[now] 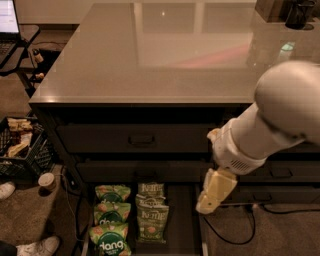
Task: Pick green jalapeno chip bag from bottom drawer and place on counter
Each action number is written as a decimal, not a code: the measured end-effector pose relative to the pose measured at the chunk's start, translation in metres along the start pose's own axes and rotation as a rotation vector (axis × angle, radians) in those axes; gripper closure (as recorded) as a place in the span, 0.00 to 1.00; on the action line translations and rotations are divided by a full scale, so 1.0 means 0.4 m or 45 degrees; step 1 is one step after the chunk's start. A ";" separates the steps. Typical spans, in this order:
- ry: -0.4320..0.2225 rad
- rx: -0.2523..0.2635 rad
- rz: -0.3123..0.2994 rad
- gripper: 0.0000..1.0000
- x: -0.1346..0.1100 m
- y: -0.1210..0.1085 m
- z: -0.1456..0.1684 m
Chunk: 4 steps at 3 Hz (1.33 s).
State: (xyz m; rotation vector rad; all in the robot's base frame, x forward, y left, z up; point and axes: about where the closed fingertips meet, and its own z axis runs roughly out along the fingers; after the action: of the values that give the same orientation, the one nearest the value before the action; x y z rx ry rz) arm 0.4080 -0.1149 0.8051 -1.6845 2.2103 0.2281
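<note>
The bottom drawer (184, 220) is pulled open below the dark cabinet front. In it lie three olive-green jalapeno chip bags with pale "Kettle" labels, one behind (151, 189) another. Left of them lie three brighter green "dang" bags (111, 215). The counter (165, 55) is a glossy pale-grey slab above. My gripper (207, 204) hangs on the white arm (280, 110), just right of the drawer's right rail and above it, apart from the bags and holding nothing.
A black crate (20, 145) with items, a paper cup (47, 181) and white shoes (40, 246) are on the carpet at left. A laptop (9, 20) sits at top left. Dark objects (290, 10) stand on the counter's far right corner. Cables (235, 235) lie on the floor.
</note>
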 end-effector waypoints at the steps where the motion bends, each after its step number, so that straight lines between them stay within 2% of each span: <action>1: -0.047 -0.015 0.004 0.00 -0.003 0.005 0.122; 2: -0.092 -0.089 0.024 0.00 0.002 0.013 0.256; 3: -0.092 -0.089 0.024 0.00 0.002 0.013 0.256; 4: -0.137 -0.135 0.061 0.00 0.016 0.050 0.349</action>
State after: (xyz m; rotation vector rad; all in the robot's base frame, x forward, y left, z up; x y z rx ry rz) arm 0.4122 -0.0683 0.6719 -1.6337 2.1953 0.4450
